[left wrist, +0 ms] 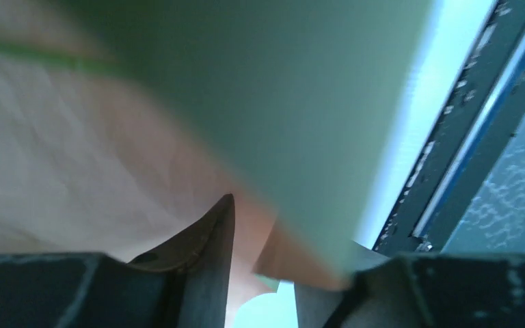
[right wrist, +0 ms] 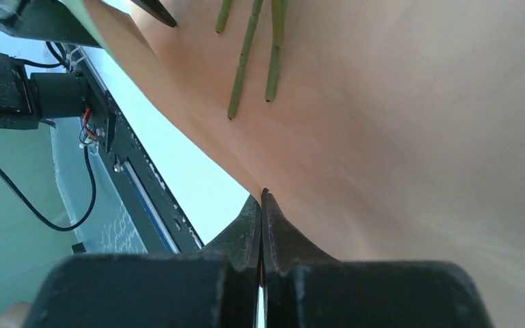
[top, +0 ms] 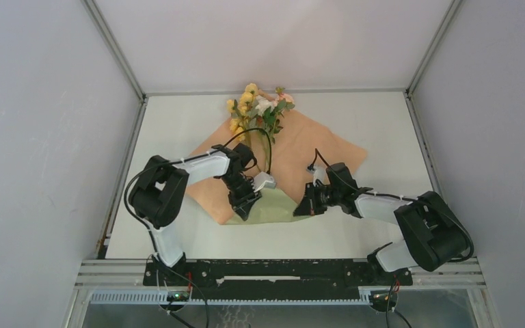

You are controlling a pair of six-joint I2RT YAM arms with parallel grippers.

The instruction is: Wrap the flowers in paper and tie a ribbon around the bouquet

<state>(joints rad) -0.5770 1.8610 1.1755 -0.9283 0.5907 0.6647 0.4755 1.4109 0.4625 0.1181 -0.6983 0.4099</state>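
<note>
**A:** Top view. The paper (top: 314,147) lies peach side up on the counter (top: 376,116). The flowers (top: 260,109) rest on it, blooms well beyond both claws. The near corner is folded over, green showing. Left claw (top: 245,202) sits on that green flap, right claw (top: 305,206) at the flap's right end.

**B:** Left wrist?

**A:** Blurred. Left claw (left wrist: 284,239) has its jaws partly apart. The paper (left wrist: 280,102) hangs right in front as a green flap, its edge dipping into the gap. No pinch that I can make out.

**B:** Right wrist?

**A:** Right claw (right wrist: 262,205) is closed tight, tips meeting on the edge of the paper (right wrist: 417,137). I judge the edge nipped. Three stems (right wrist: 246,61) lie just beyond the tips.

**B:** So folding over is the step?

**A:** My reading. To do it well, hold the right pinch firm and lift the edge over the stems rather than dragging it, so they don't roll. Left claw should press the flap flat, or take a deeper hold, before the wrap tightens.
</note>
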